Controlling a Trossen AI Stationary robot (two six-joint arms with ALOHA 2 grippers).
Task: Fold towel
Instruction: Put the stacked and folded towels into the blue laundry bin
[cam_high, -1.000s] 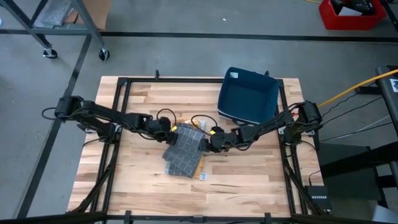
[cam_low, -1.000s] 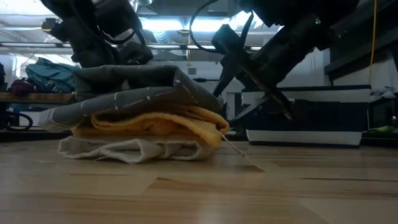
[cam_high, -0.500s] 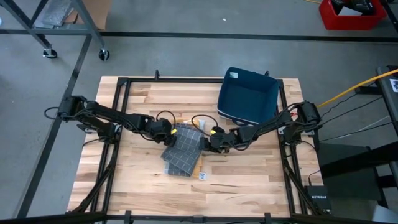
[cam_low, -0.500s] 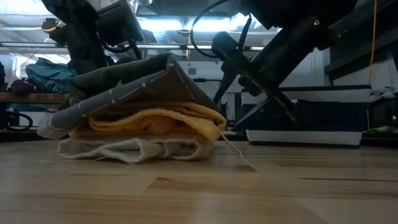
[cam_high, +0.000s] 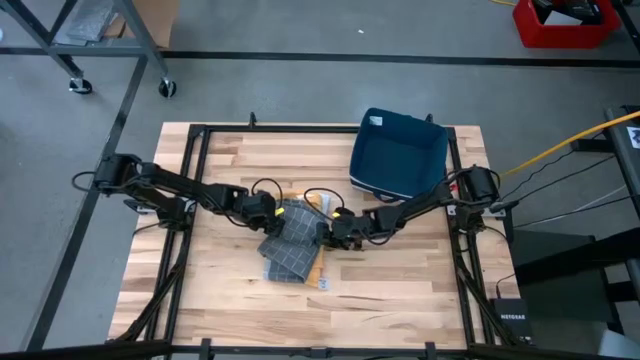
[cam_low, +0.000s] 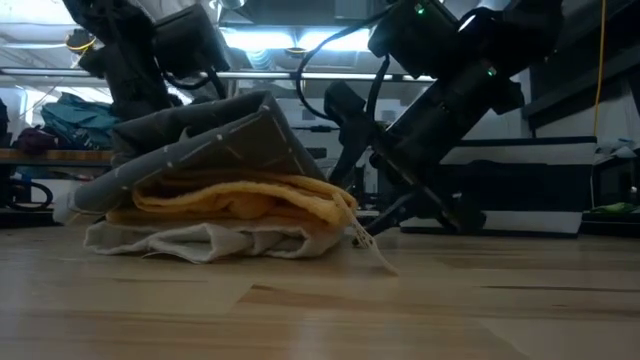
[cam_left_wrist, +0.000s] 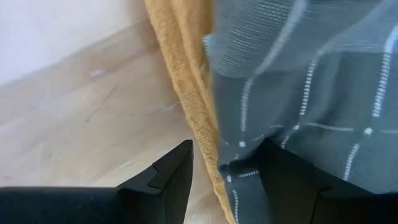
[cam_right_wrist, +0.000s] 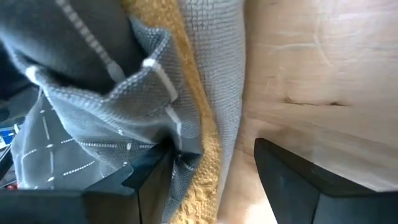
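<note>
The table (cam_high: 400, 285) was pale wood planks in a black frame, on a grey workshop floor, with a blue bin (cam_high: 398, 155) at its far side. Mid-table lay the stack: grey checked towel (cam_high: 292, 235) over a yellow cloth (cam_low: 250, 195) and a white one (cam_low: 200, 240). The left gripper (cam_high: 268, 207) and right gripper (cam_high: 325, 228) flanked it, jaws part open, each seemingly straddling the grey towel's edge. To fold cleanly, I'd judge both should pinch only that top layer and move evenly.
</note>
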